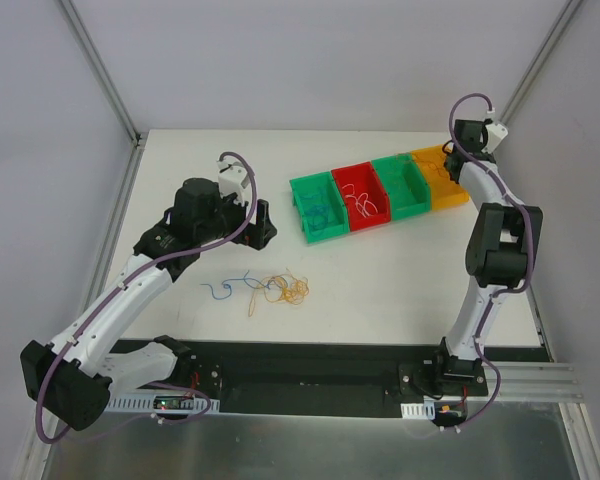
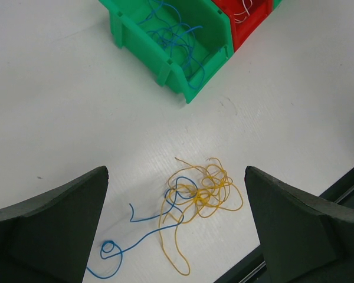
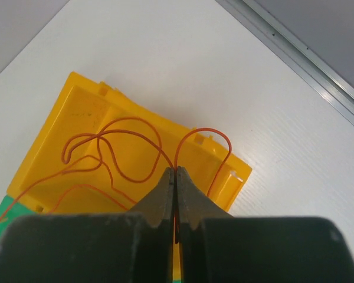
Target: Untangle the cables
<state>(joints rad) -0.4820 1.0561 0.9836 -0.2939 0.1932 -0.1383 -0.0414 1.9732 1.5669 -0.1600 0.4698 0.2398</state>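
Right gripper (image 3: 175, 172): jaws closed on orange cable (image 3: 135, 121), which loops just ahead over yellow bin (image 3: 88, 112). Left gripper (image 2: 176, 172): jaws wide, blue-and-yellow tangle of cables (image 2: 200, 191) on table (image 2: 59, 88) below, between the fingers, touching neither.

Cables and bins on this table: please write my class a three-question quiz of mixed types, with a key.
1. True or false: the right claw is shut on an orange cable above the yellow bin.
2. The leftmost green bin holds cables of which colour? A red, B blue, C white.
3. Fill in: the loose tangle mixes orange-yellow strands with one ___ strand.
Key: 1 true; 2 B; 3 blue.
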